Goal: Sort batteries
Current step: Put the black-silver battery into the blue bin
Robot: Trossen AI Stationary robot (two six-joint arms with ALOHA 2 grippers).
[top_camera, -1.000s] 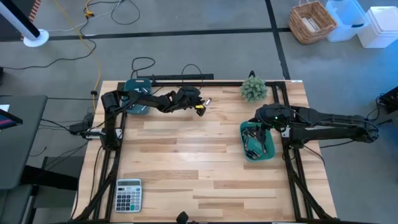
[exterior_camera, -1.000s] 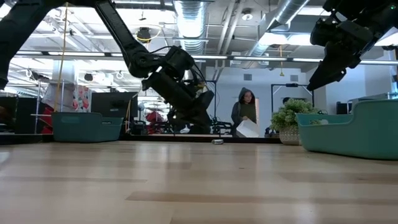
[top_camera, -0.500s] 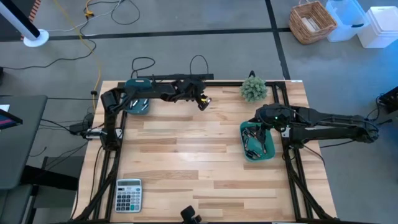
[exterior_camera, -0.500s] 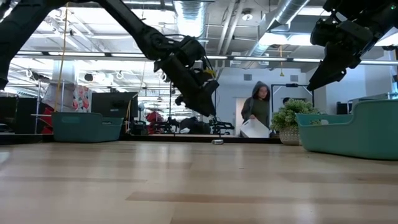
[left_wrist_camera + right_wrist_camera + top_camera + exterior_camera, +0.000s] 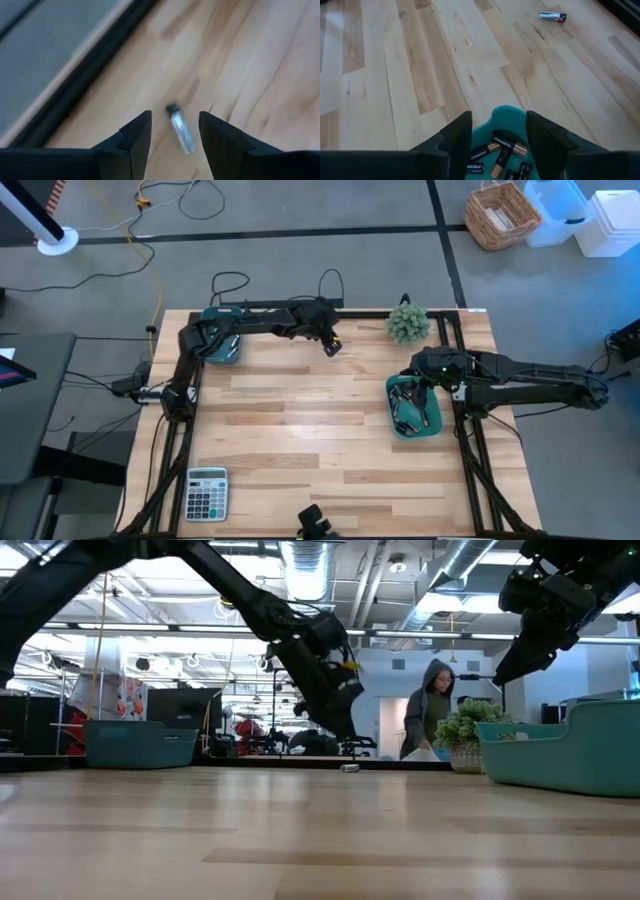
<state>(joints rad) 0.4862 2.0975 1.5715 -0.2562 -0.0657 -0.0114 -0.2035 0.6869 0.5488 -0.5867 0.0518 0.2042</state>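
One loose silver battery (image 5: 181,131) with a dark end lies on its side on the wood near the table's far edge; the low view shows the same battery (image 5: 349,768). My left gripper (image 5: 175,116) hangs open above it, a finger on either side, touching nothing. The teal bin (image 5: 432,420) at the table's right holds several dark and copper batteries (image 5: 496,150). My right gripper (image 5: 498,116) waits open above this bin's far end, and the lone battery (image 5: 553,16) shows farther off in its view. A second teal bin (image 5: 221,350) sits at the far left.
A small green plant (image 5: 407,323) stands at the far edge, right of my left gripper (image 5: 329,344). A black rail (image 5: 75,82) runs along that edge. A grey calculator (image 5: 207,494) lies at the near left corner. Bare wood fills the middle. A person (image 5: 428,720) walks behind the table.
My left gripper has moved only slightly near the loose battery, rising a little and opening a little wider. The battery has not moved. The person behind the table has walked to the right.
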